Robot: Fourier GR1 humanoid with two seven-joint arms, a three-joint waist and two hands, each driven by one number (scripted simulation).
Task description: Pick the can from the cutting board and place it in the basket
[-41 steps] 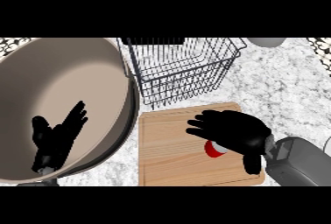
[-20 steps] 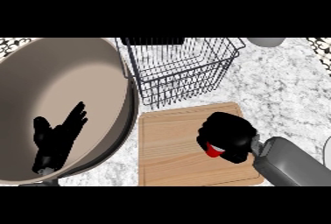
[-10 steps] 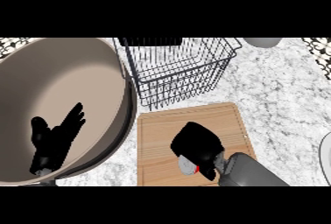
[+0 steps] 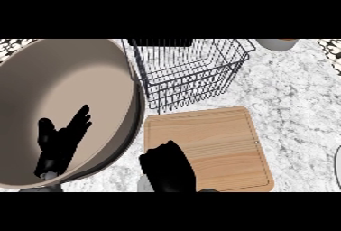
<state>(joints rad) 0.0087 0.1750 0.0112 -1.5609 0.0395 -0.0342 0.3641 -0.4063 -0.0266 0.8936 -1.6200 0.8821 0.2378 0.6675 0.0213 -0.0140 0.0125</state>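
Can partly visible, apparently inside the right hand's [image 4: 166,170] curled fingers at the cutting board's [image 4: 213,144] near-left corner; basket [image 4: 190,72] delivery remains; left hand [image 4: 60,144] rests open.

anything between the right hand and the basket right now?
Nothing visible does. The right hand sits at the near left corner of the cutting board, fingers curled; the can itself is partly visible. Only bare board lies between it and the wire basket beyond the board's far edge.
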